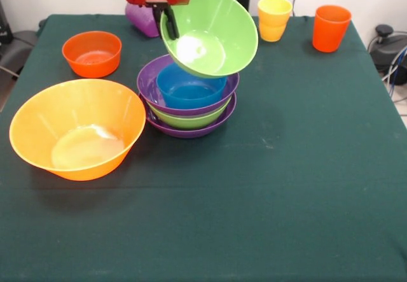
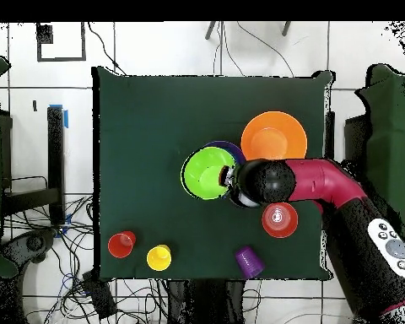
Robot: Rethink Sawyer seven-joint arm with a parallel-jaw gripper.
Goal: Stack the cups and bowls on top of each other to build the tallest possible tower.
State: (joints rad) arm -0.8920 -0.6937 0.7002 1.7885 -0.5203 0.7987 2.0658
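My gripper [image 1: 170, 28] is shut on the rim of a green bowl [image 1: 216, 37] and holds it tilted, its opening towards the camera, just above the tower [image 1: 189, 107]. The tower is a purple bowl, a green bowl, a second purple bowl and a small blue bowl [image 1: 191, 84] nested on top. In the overhead view the held green bowl [image 2: 204, 173] covers most of the tower, whose purple rim [image 2: 234, 150] shows, and my gripper [image 2: 229, 177] is at the bowl's edge. The very large yellow-orange bowl [image 1: 76, 129] and the small red-orange bowl [image 1: 92, 53] stand apart.
A ribbed purple cup [image 1: 141, 20] lies on its side behind my gripper. Stacked yellow-orange cups [image 1: 274, 18] and an orange-red cup [image 1: 331, 27] stand at the far side of the green table [image 1: 286, 167]. My arm [image 2: 311, 181] reaches past the small red-orange bowl [image 2: 279, 219].
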